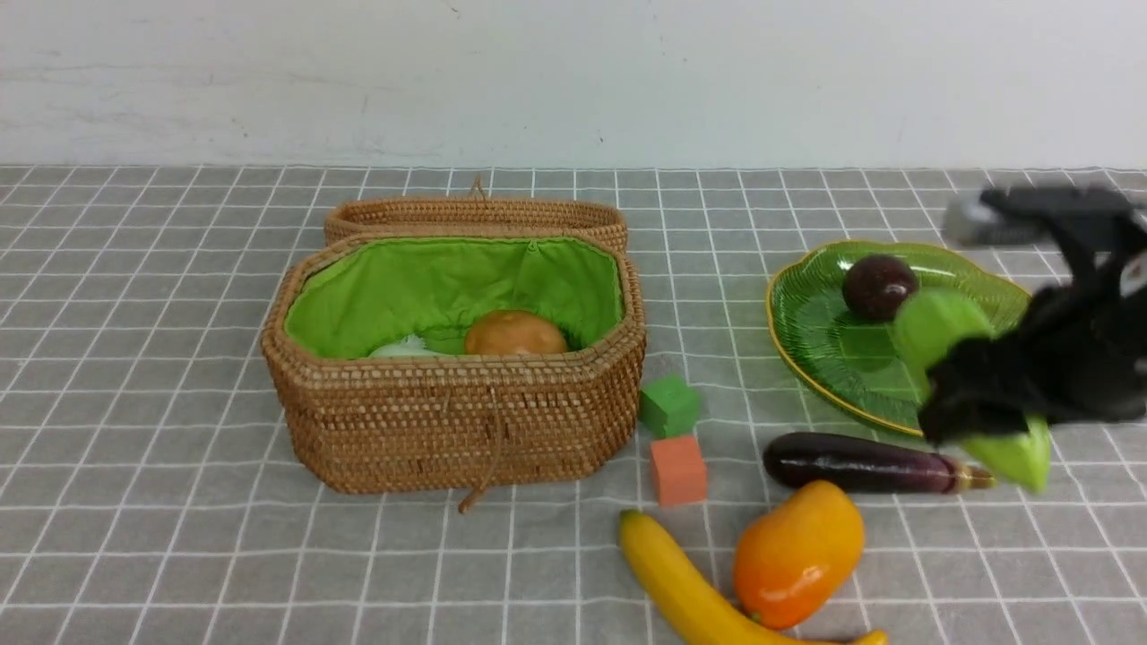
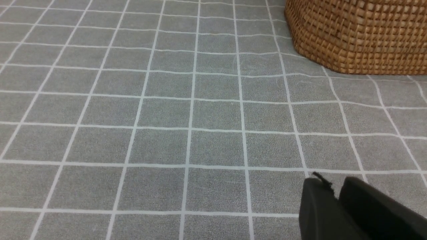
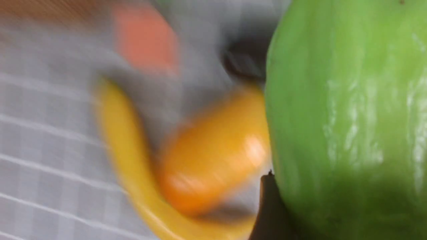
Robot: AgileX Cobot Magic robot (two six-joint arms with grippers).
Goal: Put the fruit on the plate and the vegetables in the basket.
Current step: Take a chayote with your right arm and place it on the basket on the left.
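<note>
Smooth waxy cucumber (image 1: 936, 327) (blurred) clamped in right end effector (image 1: 981, 403); left end effector (image 2: 335, 190) slightly open.

The dark maroon fruit (image 1: 879, 287) lies on the green plate (image 1: 806, 331). The potato (image 1: 515, 333) and the radish (image 1: 403, 348) lie in the open basket (image 1: 448, 430). The light green cucumber (image 1: 941, 327) hangs tilted over the plate's near edge. The eggplant (image 1: 860, 463), the mango (image 1: 797, 554) and the banana (image 1: 690, 582) lie in front of the plate.

potato (image 1: 514, 333) in basket (image 1: 452, 421), plate (image 1: 806, 331) to its right, mango (image 1: 797, 551) before eggplant (image 1: 860, 463)

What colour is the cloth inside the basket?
Bright green. The lining inside the tan woven basket shows best in the front view.
</note>
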